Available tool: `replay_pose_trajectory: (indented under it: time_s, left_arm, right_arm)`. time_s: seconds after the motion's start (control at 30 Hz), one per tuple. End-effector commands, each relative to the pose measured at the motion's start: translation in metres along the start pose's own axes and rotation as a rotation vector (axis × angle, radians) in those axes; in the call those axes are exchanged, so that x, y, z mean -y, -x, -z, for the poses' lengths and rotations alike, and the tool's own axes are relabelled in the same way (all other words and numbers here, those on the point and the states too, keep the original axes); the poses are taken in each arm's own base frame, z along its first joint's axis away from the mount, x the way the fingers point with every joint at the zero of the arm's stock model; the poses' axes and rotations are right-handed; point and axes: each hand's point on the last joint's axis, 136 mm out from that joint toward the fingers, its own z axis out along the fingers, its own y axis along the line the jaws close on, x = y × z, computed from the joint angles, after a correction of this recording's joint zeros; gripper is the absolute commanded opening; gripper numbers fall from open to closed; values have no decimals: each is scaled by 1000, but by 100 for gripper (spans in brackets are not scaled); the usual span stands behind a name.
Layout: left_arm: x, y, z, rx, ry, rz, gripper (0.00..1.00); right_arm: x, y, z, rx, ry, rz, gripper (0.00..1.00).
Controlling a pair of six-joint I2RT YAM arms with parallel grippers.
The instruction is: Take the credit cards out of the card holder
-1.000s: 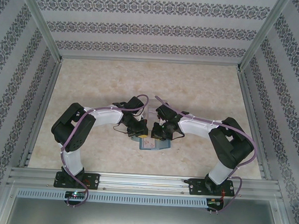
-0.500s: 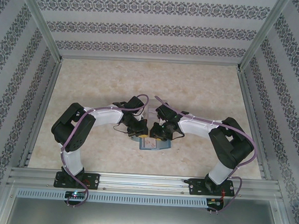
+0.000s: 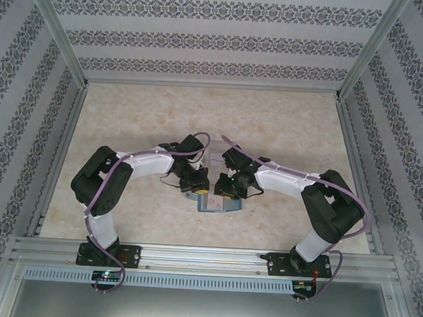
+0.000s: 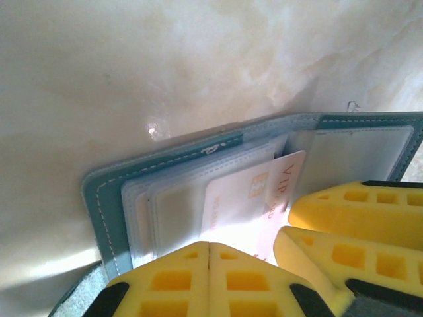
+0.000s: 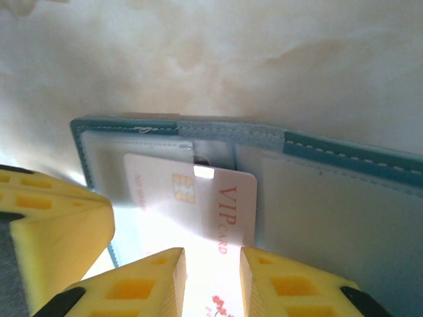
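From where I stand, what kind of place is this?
Likely a staged robot test booth, not a home: a marble-look table framed by metal rails, patterned wall panels, two arms bolted at its edge.

**Setting.** A beige marbled tabletop is enclosed on three sides by walls papered in bands of dark floral ornament: back wall, left wall, right wall. Aluminium posts rise at the rear corners. A clear plastic box stands near the table's middle. Along the near edge run an aluminium rail, a perforated strip and a grey metal sheet.
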Motion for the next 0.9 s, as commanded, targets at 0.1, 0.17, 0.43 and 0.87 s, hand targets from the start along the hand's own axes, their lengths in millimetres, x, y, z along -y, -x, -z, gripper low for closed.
replay_pose_trajectory:
  time_s: [0.1, 0.17, 0.43, 0.87]
  left_arm:
    - [14, -10, 7, -17, -8, -47, 3]
    - [12, -13, 3, -31, -4, -48, 3]
    - [2, -19, -10, -65, 25, -45, 3]
    - [-17, -24, -20, -90, 81, -29, 2]
  right_arm:
    - [0, 5, 12, 28, -1, -1, 28]
    - [2, 4, 10, 24, -7, -1, 28]
    - [14, 2, -1, -7, -53, -4, 28]
    - [11, -2, -13, -39, 1, -16, 28]
